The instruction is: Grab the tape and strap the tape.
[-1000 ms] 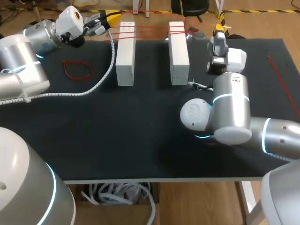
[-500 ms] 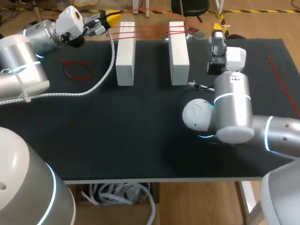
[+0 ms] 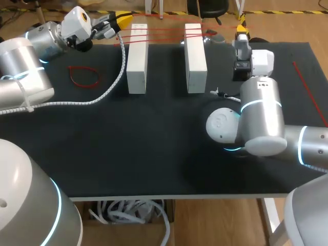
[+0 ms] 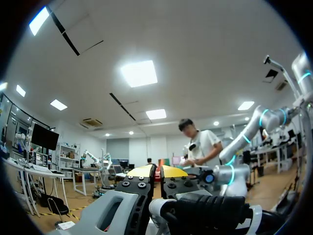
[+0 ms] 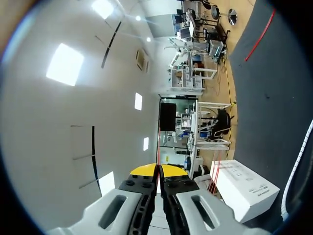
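A black table is filling most of the head view, its matte top lying dark and flat (a pale rim is showing along the front edge). Wood-coloured floor is showing past the far edge, a yellow-and-black striped line running across it. Overhead, a white ceiling is glowing with square light panels.

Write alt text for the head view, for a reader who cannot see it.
Red tape runs through the air past the far ends of two white blocks on a black table, held at one end by the left gripper and at the other by the right gripper. A red loop lies near the left arm.
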You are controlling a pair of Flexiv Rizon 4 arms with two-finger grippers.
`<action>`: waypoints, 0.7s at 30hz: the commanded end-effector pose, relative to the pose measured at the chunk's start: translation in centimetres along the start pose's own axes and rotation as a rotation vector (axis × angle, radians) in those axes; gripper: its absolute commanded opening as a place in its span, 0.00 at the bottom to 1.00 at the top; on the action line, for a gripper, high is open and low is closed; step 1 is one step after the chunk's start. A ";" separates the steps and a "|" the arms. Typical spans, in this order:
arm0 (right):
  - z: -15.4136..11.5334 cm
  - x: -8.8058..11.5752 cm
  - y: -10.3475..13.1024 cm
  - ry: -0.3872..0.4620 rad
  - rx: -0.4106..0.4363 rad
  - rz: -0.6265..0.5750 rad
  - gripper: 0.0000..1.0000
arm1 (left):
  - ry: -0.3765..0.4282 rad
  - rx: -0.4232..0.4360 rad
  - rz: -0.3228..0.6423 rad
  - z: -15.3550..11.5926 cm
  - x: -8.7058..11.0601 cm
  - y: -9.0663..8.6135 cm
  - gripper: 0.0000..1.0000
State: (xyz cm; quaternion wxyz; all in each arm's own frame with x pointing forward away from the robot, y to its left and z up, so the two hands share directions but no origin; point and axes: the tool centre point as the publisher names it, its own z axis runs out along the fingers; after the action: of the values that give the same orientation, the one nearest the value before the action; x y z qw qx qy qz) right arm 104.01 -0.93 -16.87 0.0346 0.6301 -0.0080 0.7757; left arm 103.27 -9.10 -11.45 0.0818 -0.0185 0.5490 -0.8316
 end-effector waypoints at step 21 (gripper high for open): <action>-0.7 2.9 1.2 -0.033 -0.047 -0.057 0.00 | -0.002 0.003 0.003 0.0 0.1 0.1 0.00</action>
State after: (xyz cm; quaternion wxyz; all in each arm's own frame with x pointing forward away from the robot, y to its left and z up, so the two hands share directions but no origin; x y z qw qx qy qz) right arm 102.86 -2.16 -14.95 0.0699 0.6286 -0.0054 0.7746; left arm 103.29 -9.10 -11.46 0.0821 -0.0186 0.5487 -0.8317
